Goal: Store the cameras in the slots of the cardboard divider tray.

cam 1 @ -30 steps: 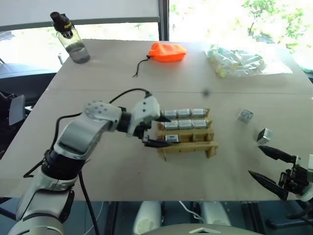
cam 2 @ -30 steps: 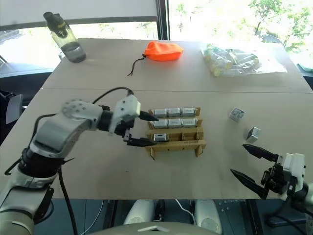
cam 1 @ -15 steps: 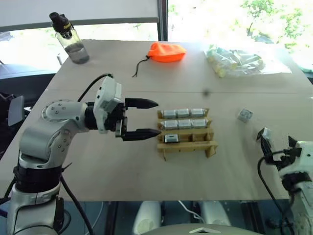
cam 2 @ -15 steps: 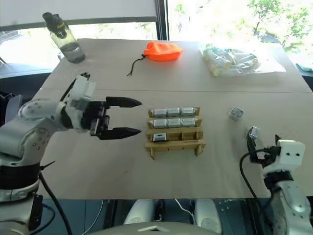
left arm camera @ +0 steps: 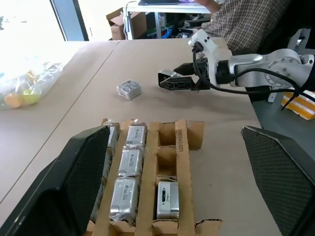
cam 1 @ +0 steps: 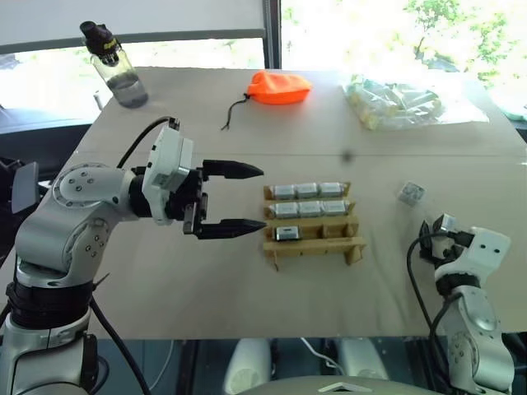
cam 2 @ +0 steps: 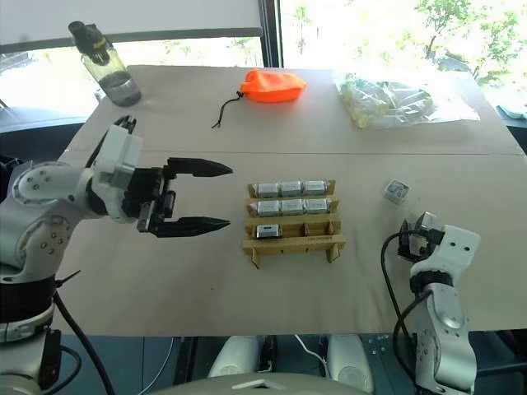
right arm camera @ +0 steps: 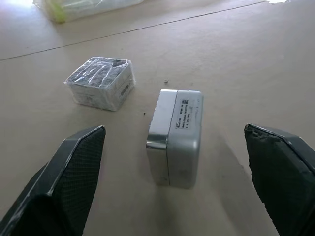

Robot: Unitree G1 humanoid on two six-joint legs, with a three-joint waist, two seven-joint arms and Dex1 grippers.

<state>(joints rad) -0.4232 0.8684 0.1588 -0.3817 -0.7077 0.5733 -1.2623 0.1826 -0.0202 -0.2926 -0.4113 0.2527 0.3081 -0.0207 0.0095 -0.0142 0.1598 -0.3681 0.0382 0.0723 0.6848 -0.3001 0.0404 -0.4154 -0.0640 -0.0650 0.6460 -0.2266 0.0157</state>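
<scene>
Seven cameras sit in our tray (cam 1: 314, 243).
Left gripper (cam 1: 244, 197) jaws wide, empty; right gripper's (left arm camera: 170, 81) jaws flank, ungripped, a loose camera (right arm camera: 176, 136) at the worktop's (cam 1: 206, 288) four o'clock.

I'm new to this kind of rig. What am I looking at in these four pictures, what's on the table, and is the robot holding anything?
It is a humanoid robot with two arms, each ending in a two-fingered black gripper. Two pictures come from cameras in its head, looking down at the table; the other two sit on the wrists, looking along each gripper's fingers. The left gripper is open and empty, beside the cardboard divider tray, which holds seven cameras. The right gripper is open around a bare camera lying on the table, not yet gripping it. A wrapped camera lies just beyond. Further back are an orange pouch, a water bottle and a clear bag of what looks like fruit.
</scene>
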